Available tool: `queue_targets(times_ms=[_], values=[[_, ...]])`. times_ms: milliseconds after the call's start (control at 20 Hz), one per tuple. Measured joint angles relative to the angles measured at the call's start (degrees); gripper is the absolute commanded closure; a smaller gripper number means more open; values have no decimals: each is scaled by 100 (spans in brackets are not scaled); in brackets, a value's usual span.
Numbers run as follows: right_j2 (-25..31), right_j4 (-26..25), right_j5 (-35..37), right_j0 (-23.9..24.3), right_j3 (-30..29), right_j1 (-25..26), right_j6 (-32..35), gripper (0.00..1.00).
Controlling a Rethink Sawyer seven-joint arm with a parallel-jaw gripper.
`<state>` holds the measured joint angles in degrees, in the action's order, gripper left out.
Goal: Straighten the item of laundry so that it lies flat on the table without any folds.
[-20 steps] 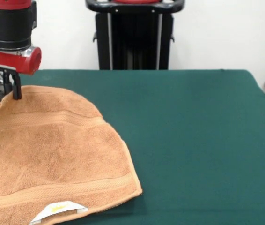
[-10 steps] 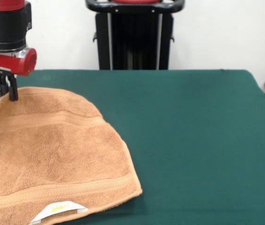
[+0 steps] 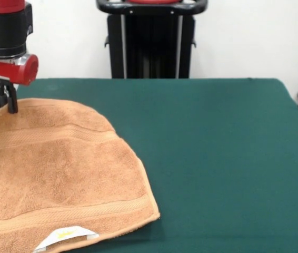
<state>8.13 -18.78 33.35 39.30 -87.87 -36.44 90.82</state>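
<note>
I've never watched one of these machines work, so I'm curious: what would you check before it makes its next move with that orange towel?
1. Gripper at the towel's far corner: ok, its tip sits right at that corner.
2. Firm hold on the cloth: cannot tell, the fingers are in view, but any cloth between them is not shown clearly.
3. Towel flat with no folds: not ok, the far right corner looks rounded, as if tucked under.
4. Towel fully on the table: cannot tell, its left and near edges run out of the picture.
5. Label lying flat: ok as far as it shows, at the near edge.
6. Room to pull rightward: ok, bare green top there.
</note>
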Motion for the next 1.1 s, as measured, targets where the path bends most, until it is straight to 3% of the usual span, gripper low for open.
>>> queue_targets(times_ms=[1100], values=[[306, -395, -246, 449, -254, -8, 0, 100]])
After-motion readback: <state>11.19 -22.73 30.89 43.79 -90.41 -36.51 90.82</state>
